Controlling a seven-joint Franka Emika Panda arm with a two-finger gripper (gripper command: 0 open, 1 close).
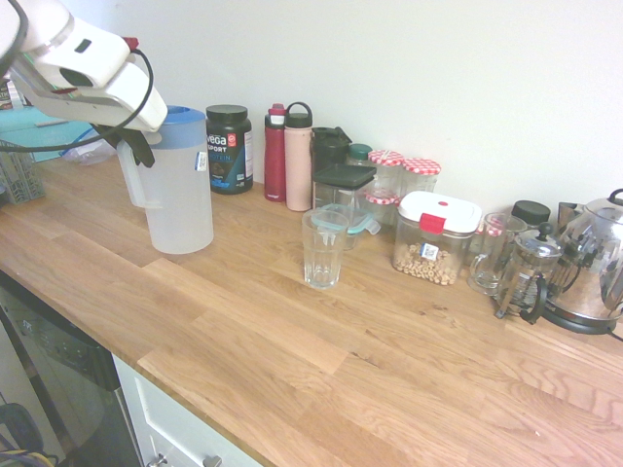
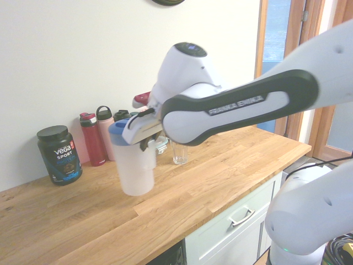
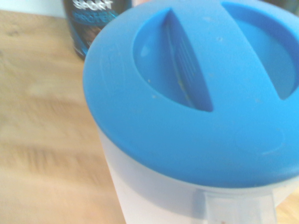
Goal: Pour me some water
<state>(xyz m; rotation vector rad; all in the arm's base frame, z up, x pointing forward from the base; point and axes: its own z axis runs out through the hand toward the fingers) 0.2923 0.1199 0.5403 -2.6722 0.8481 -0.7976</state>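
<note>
We find the white arm's two-finger gripper (image 1: 134, 151) at the far left of the oak worktop (image 1: 292, 341), its dark fingers clamped on the side handle of the tall frosted-white plastic jug with a blue lid (image 1: 179, 195). The jug is upright; whether its base touches the worktop we cannot tell. The water inside cannot be made out through the frosted wall — its level is not visible. Behind the jug, by the wall, stands a black protein-powder tub (image 1: 229, 148), then a dark red bottle (image 1: 275, 153) and a pink bottle (image 1: 299, 156) side by side. Right of these, nearer us, a ribbed clear drinking glass (image 1: 323, 249) stands upright — well apart from the jug. At the far right sits a steel-and-glass kettle (image 1: 594, 263).
</note>
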